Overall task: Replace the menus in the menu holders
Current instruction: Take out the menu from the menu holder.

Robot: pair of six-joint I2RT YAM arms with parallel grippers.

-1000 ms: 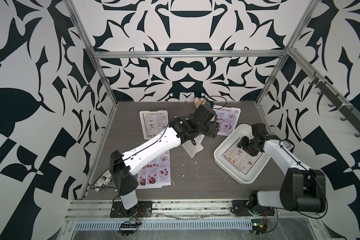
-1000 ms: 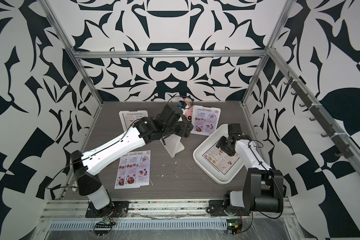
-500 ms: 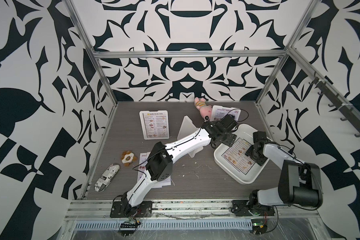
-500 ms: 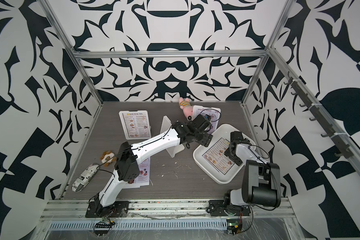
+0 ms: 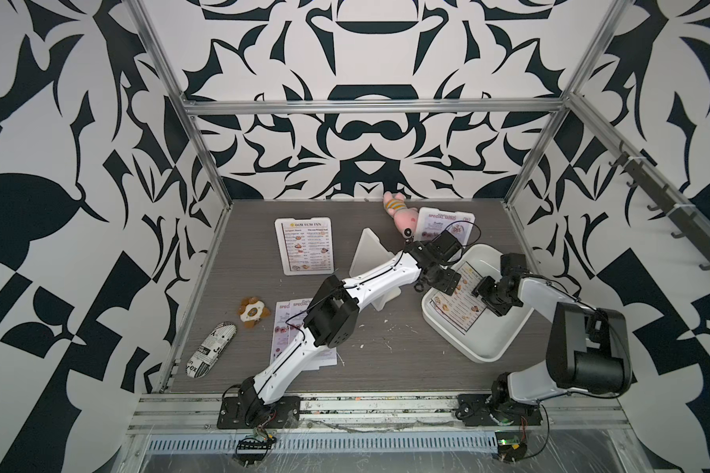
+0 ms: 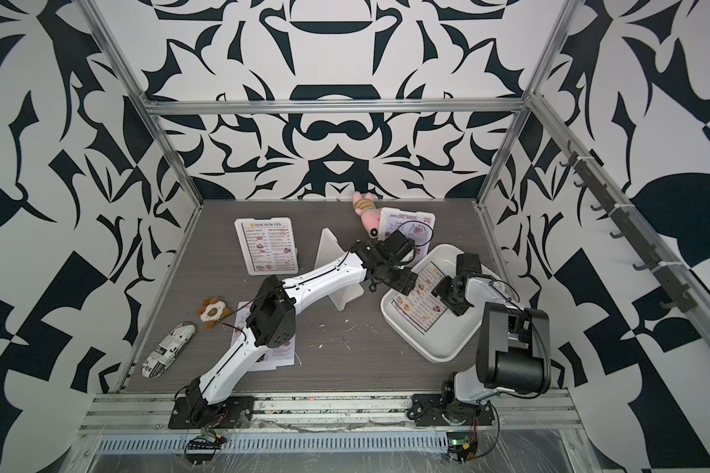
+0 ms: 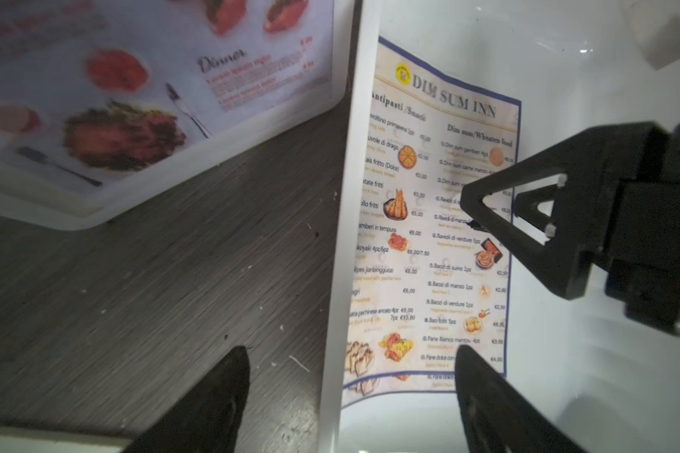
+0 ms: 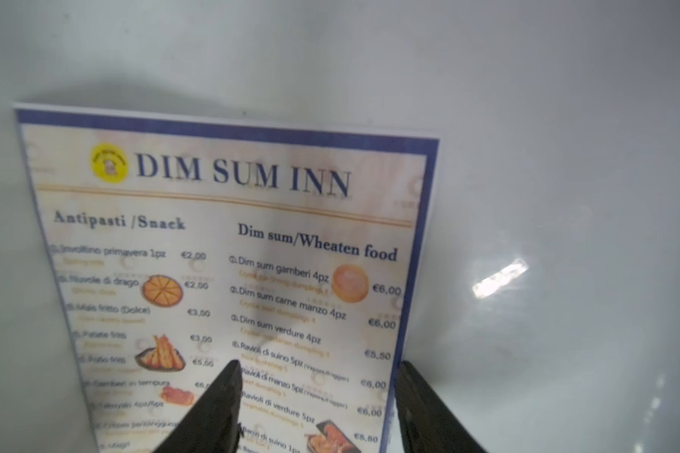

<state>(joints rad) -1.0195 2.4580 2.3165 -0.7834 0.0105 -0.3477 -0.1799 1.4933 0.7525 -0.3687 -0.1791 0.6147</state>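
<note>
Left of the tray (image 5: 494, 333), the left arm hides much of the pink menus (image 5: 281, 327) on the tabletop (image 5: 386, 368). The left pincer (image 7: 352, 353), spread, straddles the tray's rim, which hides one strip of the Dim Sum menu (image 8: 228, 243). That menu lies inside the tray, long axis and heading toward the far rim, with the right pincer (image 8: 319, 364) spread over one long edge.

A menu (image 8: 228, 274) headed DIM SUM INN lies on a white tray (image 8: 527, 117). Over it is the right gripper (image 8: 319, 366), fingers (image 8: 220, 400) spread: one above the sheet's middle, the other at its three-o'clock edge, heading taken as twelve.
</note>
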